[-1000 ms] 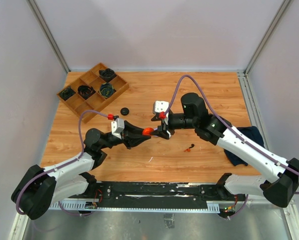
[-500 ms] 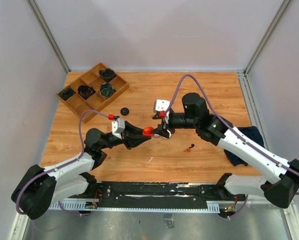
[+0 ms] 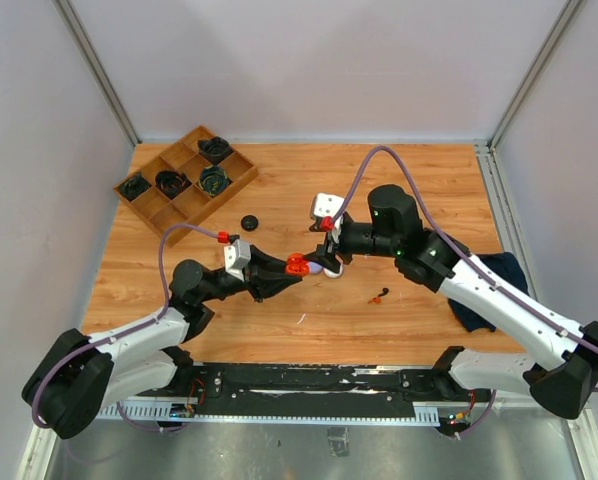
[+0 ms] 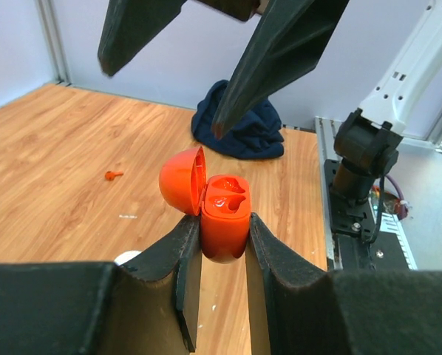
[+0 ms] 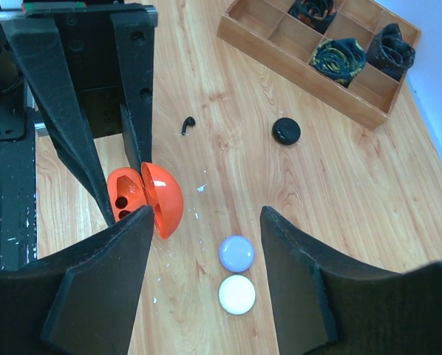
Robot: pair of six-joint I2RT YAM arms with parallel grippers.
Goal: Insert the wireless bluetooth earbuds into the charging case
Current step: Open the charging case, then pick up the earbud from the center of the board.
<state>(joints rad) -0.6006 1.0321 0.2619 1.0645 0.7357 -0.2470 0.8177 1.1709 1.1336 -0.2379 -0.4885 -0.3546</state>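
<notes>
**Left end effector**: jaws nearly closed, clamped on the lower half of the orange charging case. The case is held off the counter, at frame centre in the top view. In the left wrist view the lid is hinged open to the left and the wells face up. We cannot tell whether the wells are filled: they look glossy orange from the left wrist and like two dark holes from the right wrist.

**Right end effector**: roughly half open, nothing between its fingers. It is poised just above and beside the open case, tips pointing down at it.

**Key relation:** a red-orange earbud lies on the counter, right of and below the case in the top view. A black earbud lies just beside it. Both sit near the right arm's forearm and well apart from the left arm.

**Judgement:** the right end effector is the nearer one and the only free one. It would have to pull toward lower right to reach the buds. Their long axes are too small to read.

**Also noted:** a second black earbud lies at upper centre of the right wrist view.
</notes>
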